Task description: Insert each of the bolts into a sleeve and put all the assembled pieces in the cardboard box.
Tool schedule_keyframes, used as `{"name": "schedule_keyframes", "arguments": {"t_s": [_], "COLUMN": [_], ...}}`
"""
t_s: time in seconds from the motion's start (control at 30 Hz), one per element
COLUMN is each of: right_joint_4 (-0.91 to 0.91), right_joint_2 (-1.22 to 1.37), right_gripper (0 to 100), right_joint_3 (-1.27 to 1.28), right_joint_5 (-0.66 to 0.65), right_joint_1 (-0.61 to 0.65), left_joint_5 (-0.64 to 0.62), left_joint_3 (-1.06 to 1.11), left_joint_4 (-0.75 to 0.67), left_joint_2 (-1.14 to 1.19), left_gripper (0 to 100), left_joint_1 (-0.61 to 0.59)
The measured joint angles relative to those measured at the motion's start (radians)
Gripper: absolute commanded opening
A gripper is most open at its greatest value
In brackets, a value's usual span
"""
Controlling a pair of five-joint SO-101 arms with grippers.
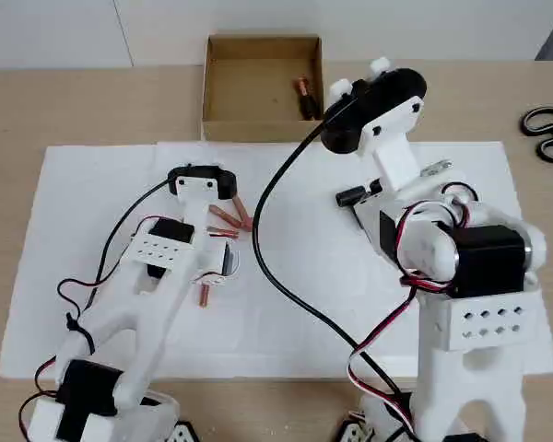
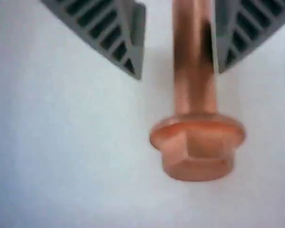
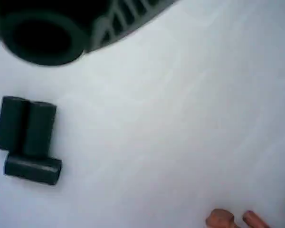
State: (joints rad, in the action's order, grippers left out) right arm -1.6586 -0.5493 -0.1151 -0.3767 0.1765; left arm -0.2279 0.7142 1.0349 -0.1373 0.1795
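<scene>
The left claw (image 2: 178, 66) is held low over the white sheet (image 1: 92, 276) and is spread. A copper bolt (image 2: 195, 142) lies btwn its grey fingers (image 2: 109, 33): the shank is touched by one finger, a gap is left at the other, and the hex head sticks out past the tips. The left arm is stretched forward from the near-left corner, w/ the wrist bent down.

The right claw (image 1: 361, 201) is pinched on a black sleeve (image 3: 38, 40), which the right wrist view shows end-on w/ its bore facing the camera. The right arm is raised from the near-right edge, claw pointed down at the sheet.

In the right wrist view three more sleeves (image 3: 26, 140) are seen together on the sheet, two side by side and one across their ends. In the high view loose bolts (image 1: 229, 219) are seen just beyond the left claw. One assembled piece (image 1: 304, 97) lies in the cardboard box (image 1: 217, 83), near its right wall. Scissors (image 1: 548, 129) are laid on the table (image 1: 74, 110) at the far right.
</scene>
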Motion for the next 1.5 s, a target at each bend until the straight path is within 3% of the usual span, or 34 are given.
{"name": "schedule_keyframes", "arguments": {"t_s": [0.63, 1.07, 1.5], "right_joint_4": [0.0, 0.0, 0.0], "right_joint_2": [0.0, 0.0, 0.0], "right_gripper": [0.4, 0.4, 0.4], "right_joint_3": [0.0, 0.0, 0.0], "right_joint_5": [0.0, 0.0, 0.0], "right_joint_1": [0.0, 0.0, 0.0], "left_joint_5": [0.003, 0.012, 0.012], "left_joint_3": [-0.109, -0.298, -0.298], "left_joint_4": [0.083, 0.15, 0.15], "left_joint_2": [0.006, 0.241, 0.241], "left_gripper": [10, 10, 3], "left_joint_1": [0.0, -0.061, -0.06]}}
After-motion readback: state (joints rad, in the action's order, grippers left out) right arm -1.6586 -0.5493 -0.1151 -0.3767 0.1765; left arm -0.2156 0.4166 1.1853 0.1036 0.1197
